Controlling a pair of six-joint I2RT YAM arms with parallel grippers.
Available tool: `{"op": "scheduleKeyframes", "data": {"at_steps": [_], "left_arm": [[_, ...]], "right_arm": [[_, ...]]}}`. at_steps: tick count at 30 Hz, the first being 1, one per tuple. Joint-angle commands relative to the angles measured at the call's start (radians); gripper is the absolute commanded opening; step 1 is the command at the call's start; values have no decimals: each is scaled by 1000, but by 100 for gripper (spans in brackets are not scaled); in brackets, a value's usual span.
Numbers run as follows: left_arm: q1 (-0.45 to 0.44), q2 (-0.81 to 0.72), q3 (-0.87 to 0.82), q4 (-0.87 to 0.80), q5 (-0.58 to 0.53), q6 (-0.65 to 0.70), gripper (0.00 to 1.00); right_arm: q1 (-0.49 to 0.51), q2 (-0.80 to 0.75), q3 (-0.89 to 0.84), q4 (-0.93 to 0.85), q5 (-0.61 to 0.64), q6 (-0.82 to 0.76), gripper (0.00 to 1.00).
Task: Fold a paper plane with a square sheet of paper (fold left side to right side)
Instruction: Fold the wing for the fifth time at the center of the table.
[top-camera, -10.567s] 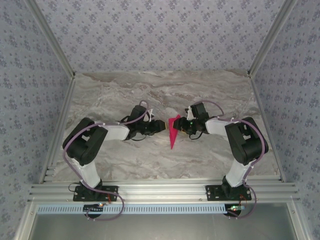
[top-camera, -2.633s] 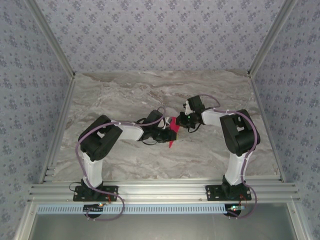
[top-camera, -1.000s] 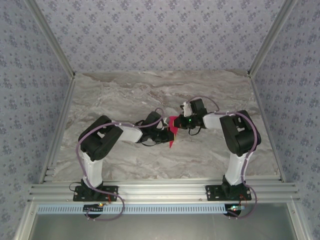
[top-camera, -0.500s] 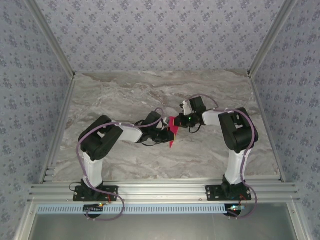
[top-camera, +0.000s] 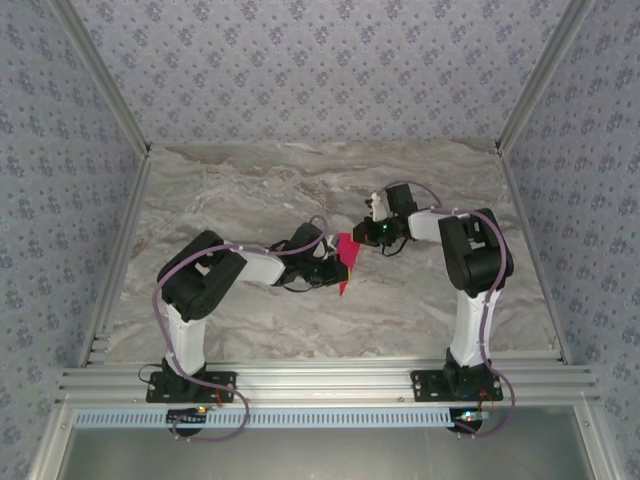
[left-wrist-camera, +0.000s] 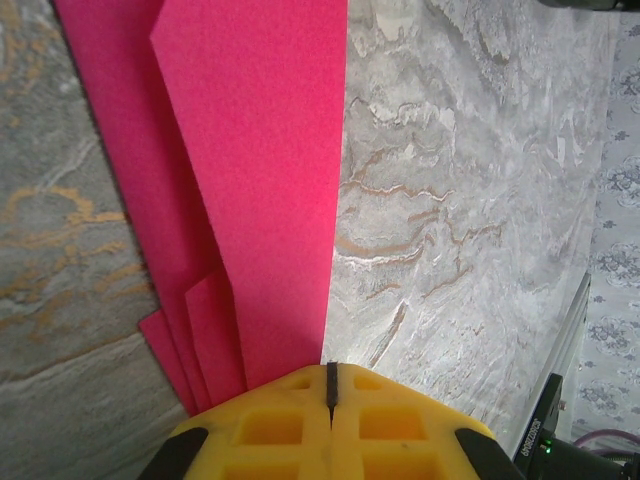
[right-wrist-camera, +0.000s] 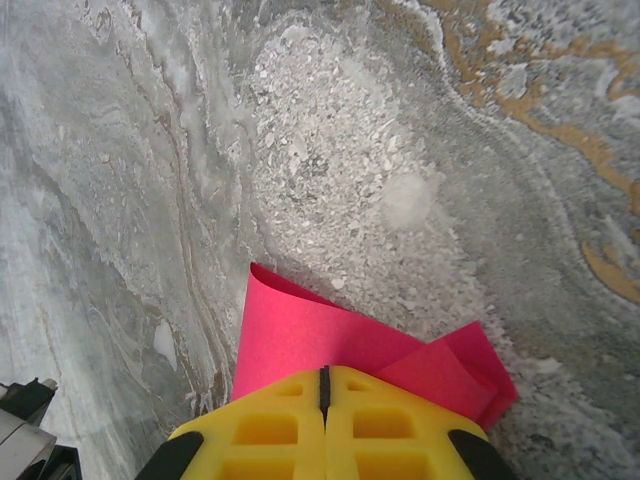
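Late stage by the look of it; the sheet is already a narrow, layered dart, so I'd call it the paper plane (top-camera: 344, 262), lying mid-worktop (top-camera: 250, 180) between the two arms, point towards the near edge; left claw (left-wrist-camera: 330, 385) is closed, tips sitting on the long straight edge of the stacked pink layers (left-wrist-camera: 250, 180), reads as pressing the crease, not holding; right claw (right-wrist-camera: 324, 385) is closed too, and a curled flap (right-wrist-camera: 310, 340) rises out from under its tips, likely pinched; left to do, my guess: flatten that flap, firm the creases, let go.
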Motion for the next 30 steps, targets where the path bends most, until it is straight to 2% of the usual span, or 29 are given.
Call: {"op": "scheduleKeyframes", "data": {"at_steps": [1, 12, 16, 22, 26, 30], "left_arm": [[-19, 65, -41, -97, -1, -3, 1], [-19, 55, -50, -82, -2, -9, 1], [-19, 46, -46, -71, 0, -12, 1], [-19, 41, -44, -63, 0, -15, 1], [-19, 41, -38, -60, 2, -16, 2], [-19, 34, -34, -61, 3, -16, 2]], "right_arm": [[-46, 47, 44, -10, 72, -32, 7], [-111, 119, 178, -63, 50, -42, 7], [-123, 72, 179, -71, 39, -43, 7], [-111, -108, 64, -42, 41, -26, 7], [-44, -204, -88, 28, 10, 22, 7], [27, -224, -179, 112, -1, 93, 8]]}}
